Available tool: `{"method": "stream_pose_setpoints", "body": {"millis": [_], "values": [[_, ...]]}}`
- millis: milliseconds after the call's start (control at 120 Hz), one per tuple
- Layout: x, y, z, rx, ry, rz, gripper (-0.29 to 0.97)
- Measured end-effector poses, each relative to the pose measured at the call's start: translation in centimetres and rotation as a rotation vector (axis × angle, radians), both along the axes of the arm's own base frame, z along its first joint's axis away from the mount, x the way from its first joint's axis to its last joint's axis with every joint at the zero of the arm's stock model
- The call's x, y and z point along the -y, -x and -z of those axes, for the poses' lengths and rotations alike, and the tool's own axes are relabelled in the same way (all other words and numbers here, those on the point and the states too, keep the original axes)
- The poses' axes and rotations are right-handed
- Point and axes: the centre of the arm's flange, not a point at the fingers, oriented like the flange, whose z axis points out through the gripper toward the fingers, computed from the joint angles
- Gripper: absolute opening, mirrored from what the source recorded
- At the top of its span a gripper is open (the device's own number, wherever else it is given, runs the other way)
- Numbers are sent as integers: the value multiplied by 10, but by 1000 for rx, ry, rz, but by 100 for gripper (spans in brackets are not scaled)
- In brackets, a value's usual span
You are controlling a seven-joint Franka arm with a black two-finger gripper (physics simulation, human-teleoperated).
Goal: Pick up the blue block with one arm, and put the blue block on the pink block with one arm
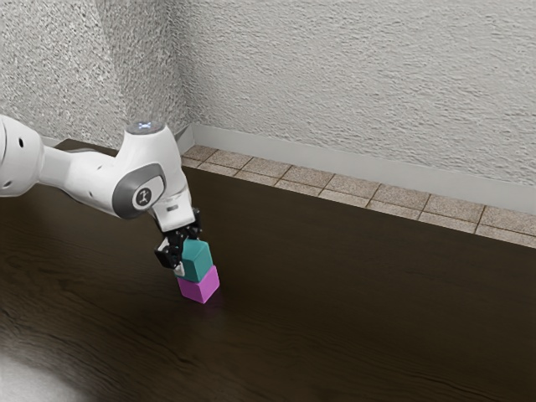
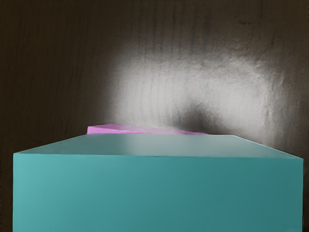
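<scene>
Placement step. The end effector [image 1: 179, 247] is right at the blue block [image 1: 198, 259], which sits on the pink block [image 1: 199, 285] (seemingly a little askew) on the table [image 1: 360, 285]; whether it grips the blue block can't be told. The next move probably calls for releasing gently if needed, then rising straight up.

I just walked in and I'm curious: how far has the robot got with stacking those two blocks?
Nearly done. The blue block already looks set on the pink block. The gripper is right at the blue block; whether it grips it I cannot tell. Left: let go if needed and back away.
</scene>
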Motion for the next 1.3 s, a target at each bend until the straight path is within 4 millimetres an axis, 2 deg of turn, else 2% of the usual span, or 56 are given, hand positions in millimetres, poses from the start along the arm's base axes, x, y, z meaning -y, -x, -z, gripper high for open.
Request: {"method": "stream_pose_setpoints", "body": {"millis": [508, 800, 1300], "values": [[-8, -2, 3, 3, 14, 147, 39], [-5, -4, 3, 7, 24, 213, 39], [-10, -4, 3, 9, 43, 203, 40]]}}
